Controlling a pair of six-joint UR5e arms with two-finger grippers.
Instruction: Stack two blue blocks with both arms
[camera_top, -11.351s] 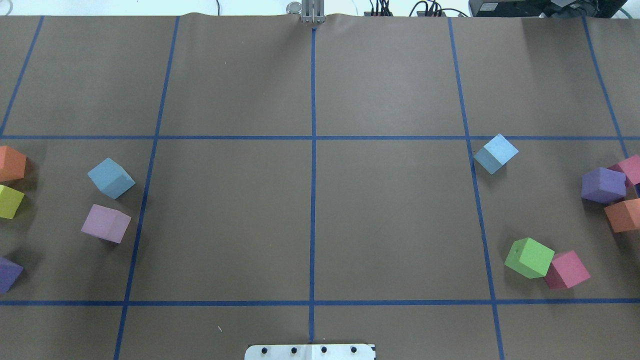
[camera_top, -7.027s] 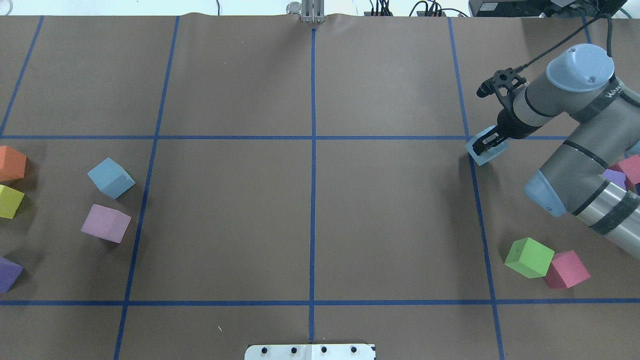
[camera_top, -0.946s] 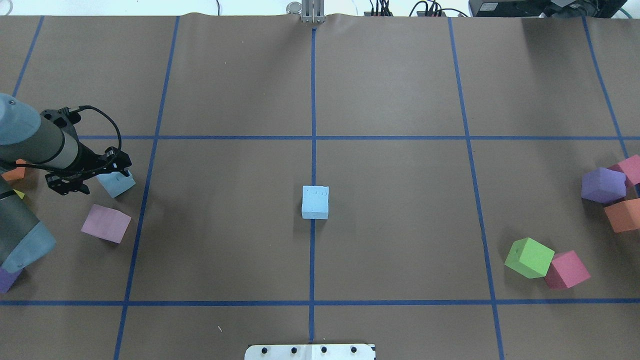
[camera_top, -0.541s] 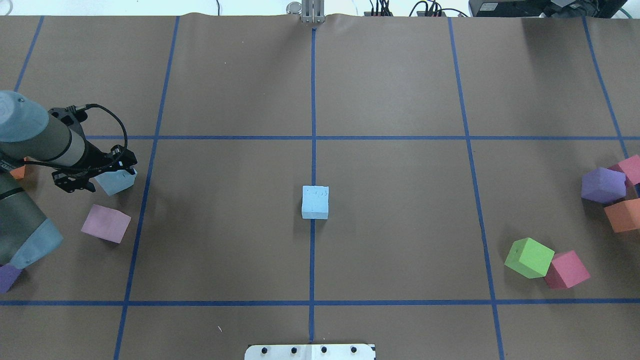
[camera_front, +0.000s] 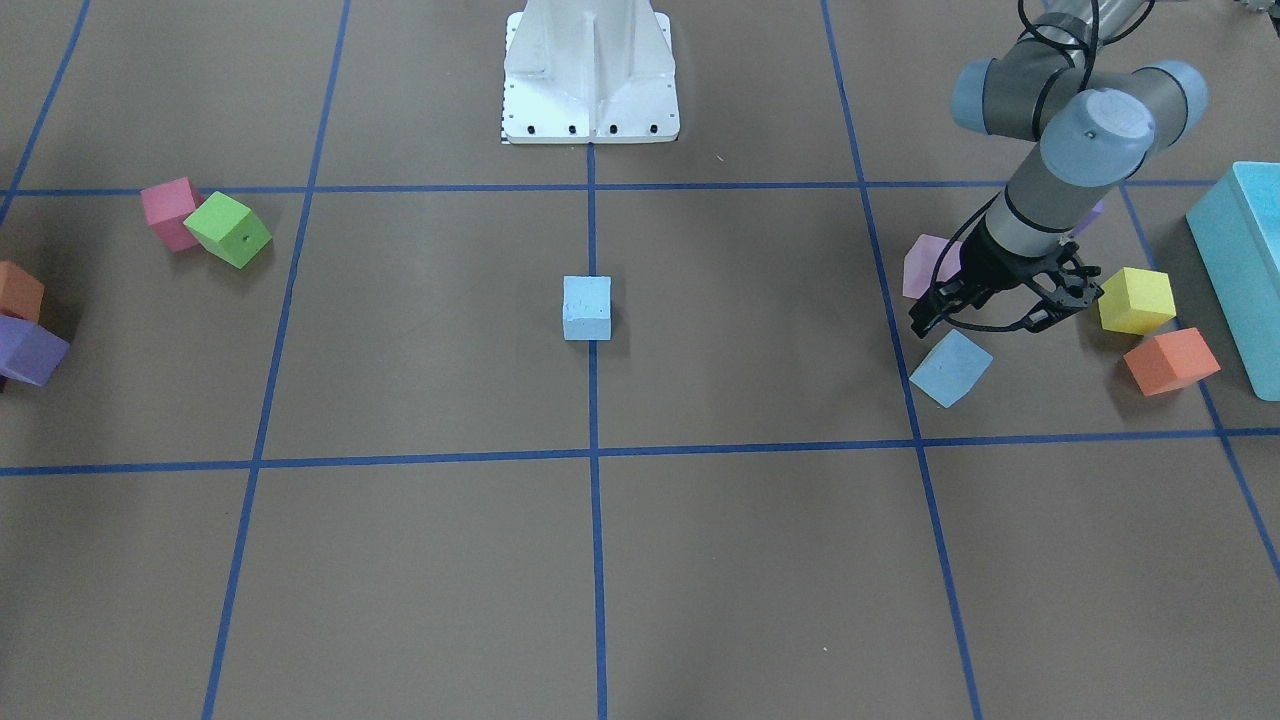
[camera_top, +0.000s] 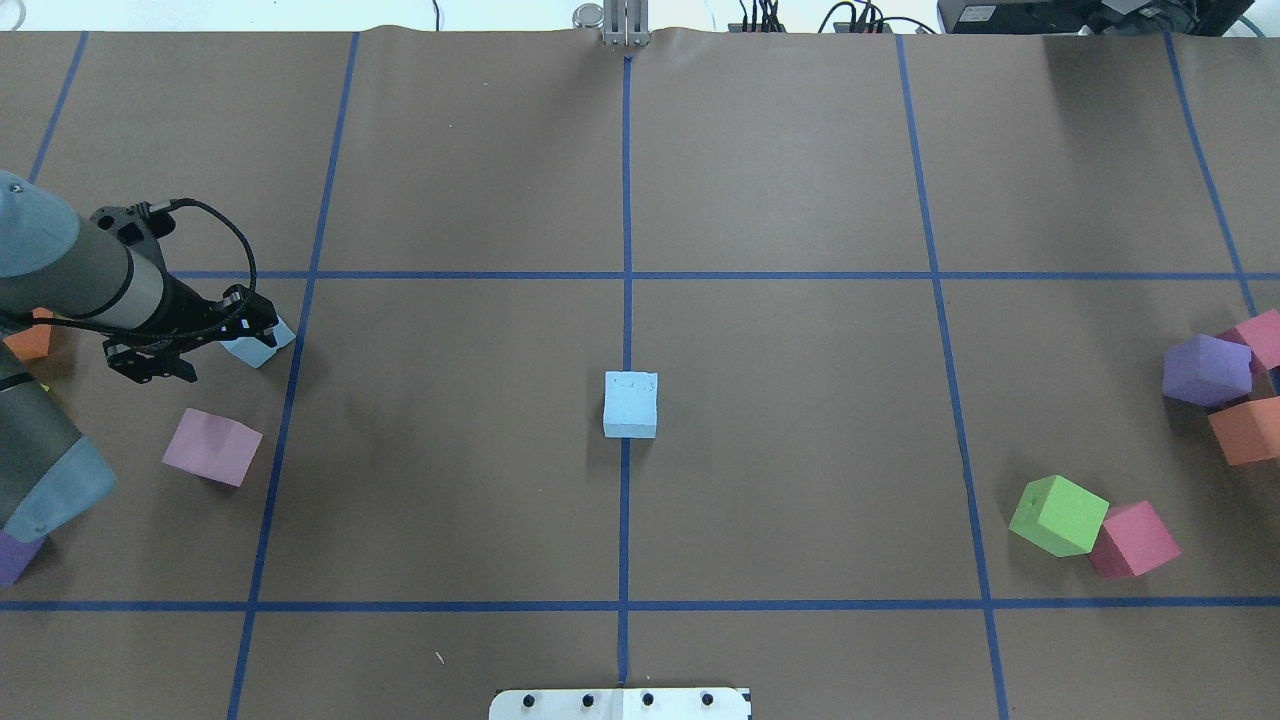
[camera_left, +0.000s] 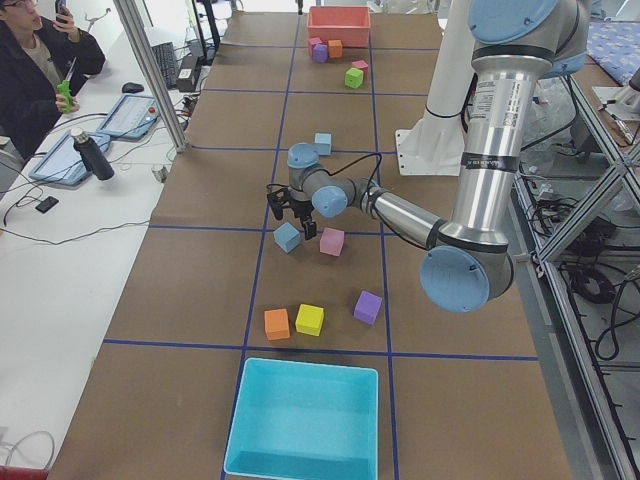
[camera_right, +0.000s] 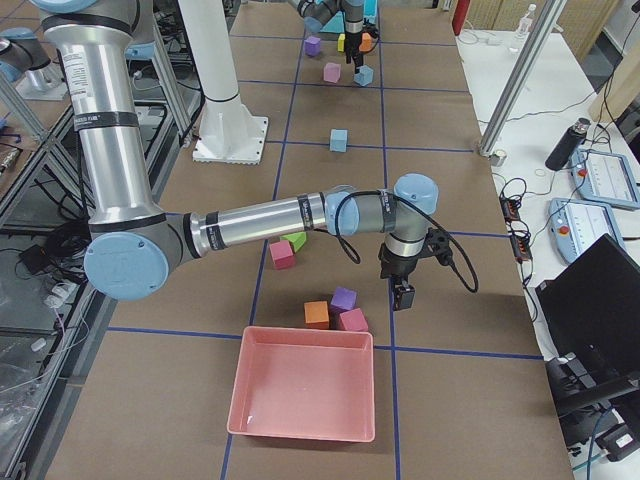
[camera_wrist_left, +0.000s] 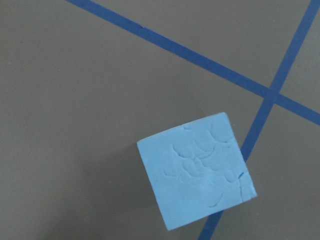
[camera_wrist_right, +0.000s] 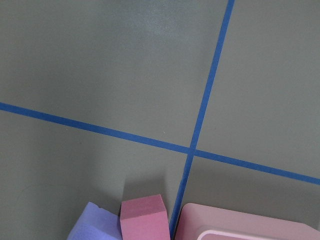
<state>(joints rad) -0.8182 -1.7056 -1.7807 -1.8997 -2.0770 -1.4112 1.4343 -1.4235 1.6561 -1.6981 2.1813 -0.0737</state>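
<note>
One pale blue block (camera_top: 631, 404) sits on the centre tape line, also in the front view (camera_front: 587, 308). The second blue block (camera_top: 262, 347) rests on the table at the left, its corner at a tape line; it shows in the front view (camera_front: 950, 367) and the left wrist view (camera_wrist_left: 197, 177). My left gripper (camera_top: 245, 325) hangs pointing down just above and beside it, jaws apparently open, not holding it (camera_front: 985, 315). My right gripper (camera_right: 403, 292) shows only in the right side view, near the red bin; I cannot tell its state.
A lilac cube (camera_top: 212, 447) lies near the left block. Yellow (camera_front: 1135, 300) and orange (camera_front: 1170, 360) cubes and a turquoise bin (camera_front: 1240, 260) lie further left. Green (camera_top: 1058, 515), pink (camera_top: 1133, 540) and purple (camera_top: 1207, 370) cubes lie at the right, by a red bin (camera_right: 302, 395).
The left gripper has crept to the right over the left blue block. That block has shifted right and away from the robot, up to the tape line. The centre block has not moved.
</note>
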